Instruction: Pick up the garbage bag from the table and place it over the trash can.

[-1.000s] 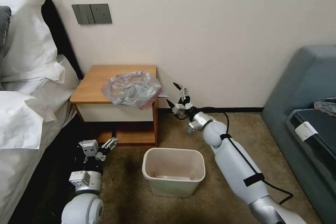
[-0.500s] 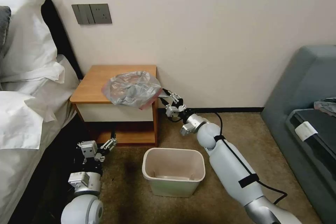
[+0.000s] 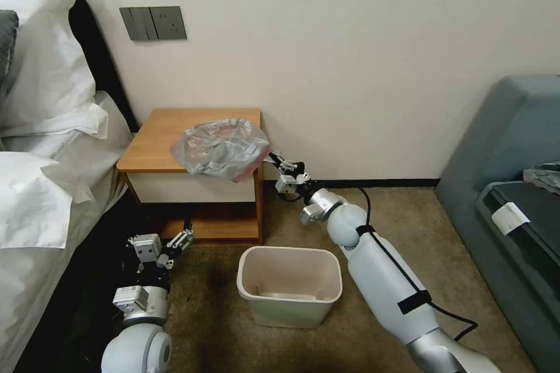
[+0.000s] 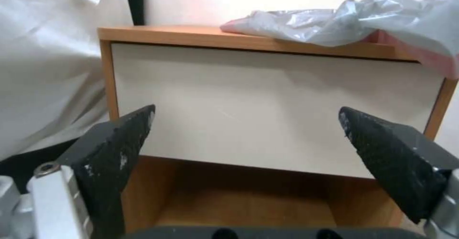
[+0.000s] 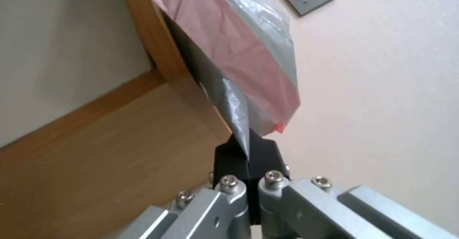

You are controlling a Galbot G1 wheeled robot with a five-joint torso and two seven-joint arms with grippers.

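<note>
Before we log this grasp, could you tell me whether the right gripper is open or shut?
Shut. The right gripper has its two black fingers pressed together on a corner of the garbage bag, beside the table.

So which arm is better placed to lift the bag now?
Right. The right gripper is shut on the bag at the table corner; the left gripper hangs open, low by the shelf.

Nothing readable is showing anywhere from where I'm standing: no lettering, brand marks, numbers or signs are appearing on any surface in the room.
</note>
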